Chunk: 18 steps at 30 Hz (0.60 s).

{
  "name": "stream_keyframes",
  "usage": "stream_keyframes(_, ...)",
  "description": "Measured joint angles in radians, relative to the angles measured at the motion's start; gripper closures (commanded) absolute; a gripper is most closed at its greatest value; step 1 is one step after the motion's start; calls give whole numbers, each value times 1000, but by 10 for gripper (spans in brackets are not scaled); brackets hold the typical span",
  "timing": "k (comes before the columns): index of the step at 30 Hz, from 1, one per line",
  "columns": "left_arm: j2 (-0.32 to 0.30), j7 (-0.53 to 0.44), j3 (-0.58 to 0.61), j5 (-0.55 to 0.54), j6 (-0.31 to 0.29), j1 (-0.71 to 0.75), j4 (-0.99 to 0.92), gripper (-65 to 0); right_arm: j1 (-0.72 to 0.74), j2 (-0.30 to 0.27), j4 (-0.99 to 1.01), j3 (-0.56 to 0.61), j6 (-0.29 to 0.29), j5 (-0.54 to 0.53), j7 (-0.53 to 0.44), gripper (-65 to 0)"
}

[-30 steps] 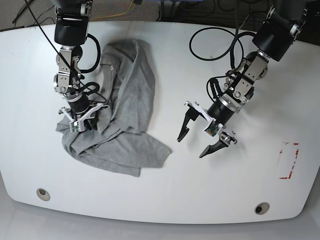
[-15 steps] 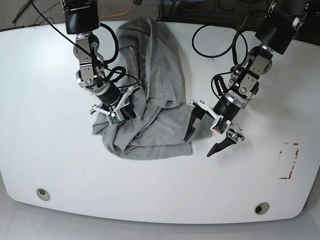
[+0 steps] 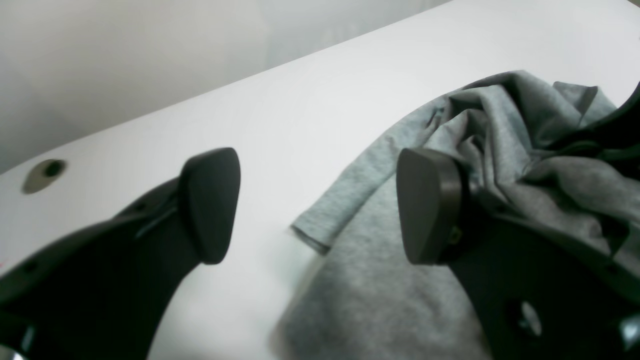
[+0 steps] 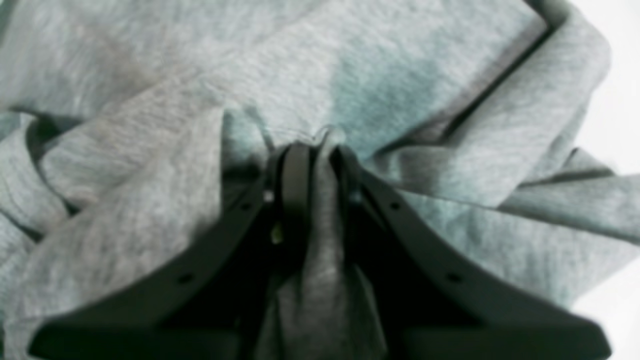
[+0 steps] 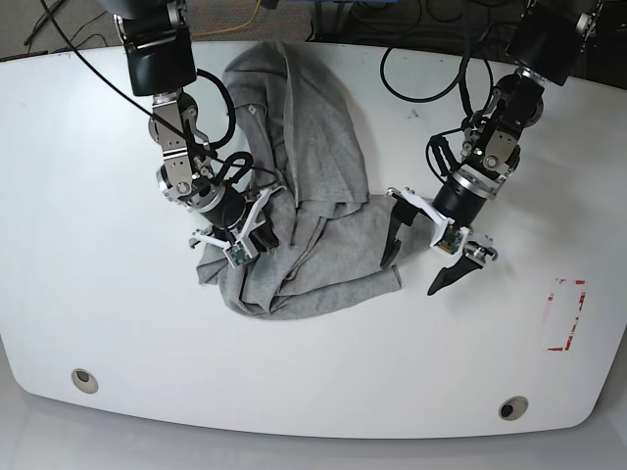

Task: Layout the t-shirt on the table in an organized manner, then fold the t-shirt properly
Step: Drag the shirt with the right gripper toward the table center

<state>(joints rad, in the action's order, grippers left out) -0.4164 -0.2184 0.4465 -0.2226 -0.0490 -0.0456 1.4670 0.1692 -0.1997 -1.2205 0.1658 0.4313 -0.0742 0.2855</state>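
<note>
T-shirt (image 5: 294,196) lying bunched on white bench (image 5: 88,294), right hand (image 5: 238,238) pinching its grey fabric, left hand (image 5: 423,262) spreading wide just beside its hem.

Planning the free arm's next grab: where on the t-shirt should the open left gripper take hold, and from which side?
Judging by the folds, grip the t-shirt at its loose corner lying flat on the table. The left gripper, jaws open, could come in low from the bare side.
</note>
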Motion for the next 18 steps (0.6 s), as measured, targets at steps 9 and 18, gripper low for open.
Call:
stream_keyframes(9,-2,78,-139,-2,2,101,88,-466,50,-8,24,74,-12,19,7,-83)
stream_keyframes(18,-3,157,-180,-3,0,196,139,-467,63,5,19,172,-11,17,4,-83)
